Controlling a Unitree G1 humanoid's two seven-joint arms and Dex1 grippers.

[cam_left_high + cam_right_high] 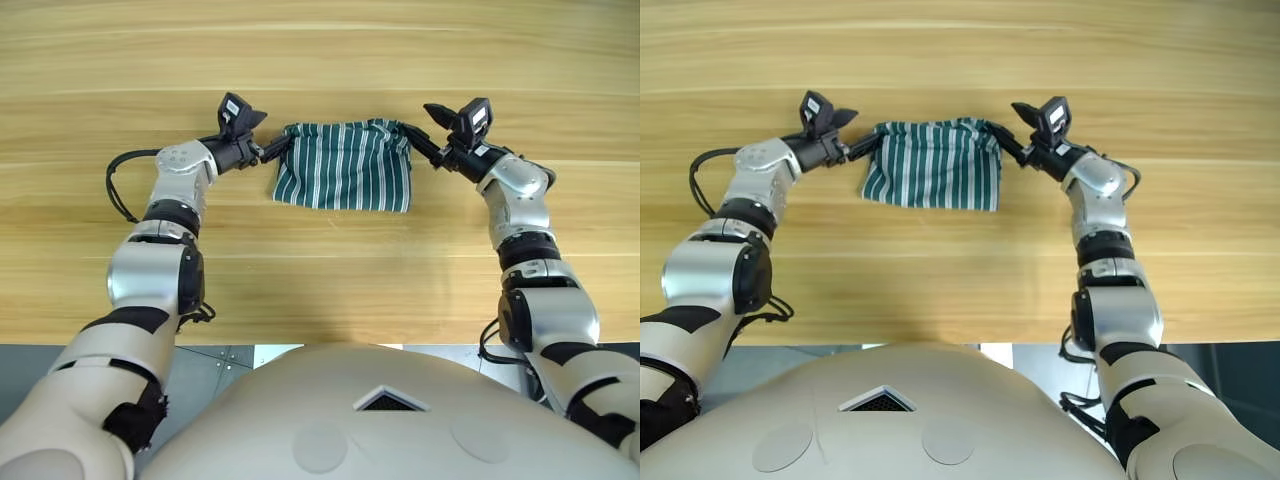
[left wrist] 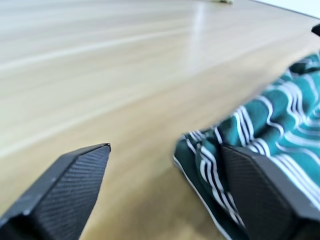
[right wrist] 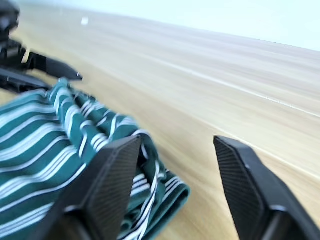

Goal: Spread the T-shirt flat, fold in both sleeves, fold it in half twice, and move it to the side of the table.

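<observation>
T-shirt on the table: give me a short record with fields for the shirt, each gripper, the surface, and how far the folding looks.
T-shirt: green with white stripes, folded into a compact rectangle, lying on the table
Left gripper: open, at the shirt's far left corner, one finger at the cloth, the other over bare wood
Right gripper: open, at the far right corner, set the same way
Table: light wood
Stage: looks folded, not yet moved to the side

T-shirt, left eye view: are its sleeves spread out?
No, the T-shirt lies folded into a compact rectangle with no sleeves out.
</observation>
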